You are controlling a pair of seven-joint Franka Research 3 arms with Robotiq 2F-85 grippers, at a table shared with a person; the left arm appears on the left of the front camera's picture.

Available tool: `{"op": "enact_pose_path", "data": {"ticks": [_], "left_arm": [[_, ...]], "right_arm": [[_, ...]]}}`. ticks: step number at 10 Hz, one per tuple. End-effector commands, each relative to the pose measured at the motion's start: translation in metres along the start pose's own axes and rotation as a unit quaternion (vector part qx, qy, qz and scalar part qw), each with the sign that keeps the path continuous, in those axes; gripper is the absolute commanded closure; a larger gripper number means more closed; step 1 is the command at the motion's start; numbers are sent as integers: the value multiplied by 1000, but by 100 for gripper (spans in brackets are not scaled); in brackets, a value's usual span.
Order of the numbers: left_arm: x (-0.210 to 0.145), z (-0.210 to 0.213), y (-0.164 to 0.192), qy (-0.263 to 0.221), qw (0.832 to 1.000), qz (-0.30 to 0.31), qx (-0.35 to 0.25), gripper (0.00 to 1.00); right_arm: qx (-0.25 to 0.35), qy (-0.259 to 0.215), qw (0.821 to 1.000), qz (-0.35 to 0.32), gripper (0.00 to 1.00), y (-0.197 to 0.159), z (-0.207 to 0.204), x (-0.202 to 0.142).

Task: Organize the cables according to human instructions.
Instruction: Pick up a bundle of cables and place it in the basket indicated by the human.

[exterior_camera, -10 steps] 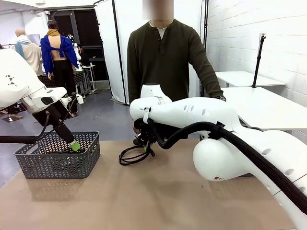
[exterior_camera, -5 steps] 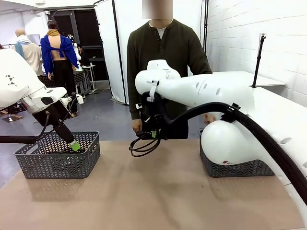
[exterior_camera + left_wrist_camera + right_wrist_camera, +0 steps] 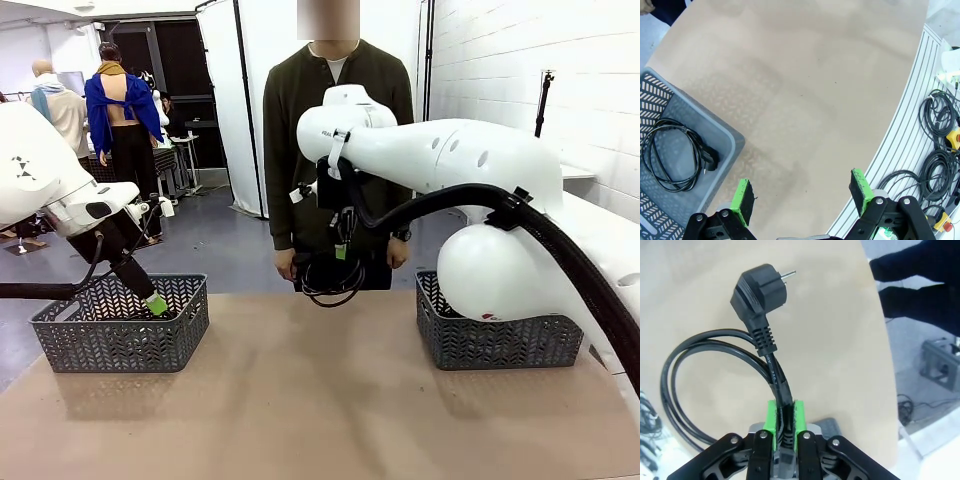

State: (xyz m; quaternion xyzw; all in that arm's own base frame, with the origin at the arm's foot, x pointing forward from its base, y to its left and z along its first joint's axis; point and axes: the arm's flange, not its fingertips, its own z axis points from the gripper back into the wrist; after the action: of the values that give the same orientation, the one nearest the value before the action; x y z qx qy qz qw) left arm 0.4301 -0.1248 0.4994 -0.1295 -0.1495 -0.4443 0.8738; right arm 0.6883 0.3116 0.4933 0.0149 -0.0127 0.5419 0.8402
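Note:
My right gripper [image 3: 341, 251] is shut on a coiled black cable [image 3: 332, 283] that hangs in the air above the table's far edge, in front of the human [image 3: 335, 110]. In the right wrist view the green pads [image 3: 771, 415] pinch the cord just below its plug [image 3: 757, 290], and the loops [image 3: 687, 365] droop to the left. My left gripper [image 3: 153, 301] stands open over the table beside the left grey basket [image 3: 120, 330]. The left wrist view shows its fingers [image 3: 744, 194] wide apart and another coiled cable [image 3: 670, 155] lying inside that basket [image 3: 722, 145].
A second grey basket [image 3: 495, 342] stands at the right, partly behind my right arm's elbow. The human's hands [image 3: 285, 264] hang low at the table's far edge. Beyond the table's railed edge lie more bundled black wires [image 3: 939, 115].
My right arm has lifted the coiled cable off the table and carried it up and to the right, uncovering the right basket. The left arm has stayed still.

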Motion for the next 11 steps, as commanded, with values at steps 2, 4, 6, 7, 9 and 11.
{"op": "enact_pose_path", "data": {"ticks": [2, 4, 6, 7, 9, 11], "left_arm": [[1, 1, 1, -1, 1000, 0, 1, 0], [1, 1, 1, -1, 1000, 0, 1, 0], [1, 1, 1, -1, 1000, 0, 1, 0], [1, 1, 1, -1, 1000, 0, 1, 0], [1, 1, 1, -1, 1000, 0, 1, 0], [1, 1, 1, -1, 1000, 0, 1, 0]], "right_arm": [[0, 0, 1000, 0, 100, 0, 0, 0], [0, 0, 1000, 0, 100, 0, 0, 0], [0, 0, 1000, 0, 100, 0, 0, 0], [0, 0, 1000, 0, 100, 0, 0, 0], [5, 5, 1000, 28, 100, -1, 3, -18], [8, 10, 998, 57, 100, -7, 21, -65]]}}
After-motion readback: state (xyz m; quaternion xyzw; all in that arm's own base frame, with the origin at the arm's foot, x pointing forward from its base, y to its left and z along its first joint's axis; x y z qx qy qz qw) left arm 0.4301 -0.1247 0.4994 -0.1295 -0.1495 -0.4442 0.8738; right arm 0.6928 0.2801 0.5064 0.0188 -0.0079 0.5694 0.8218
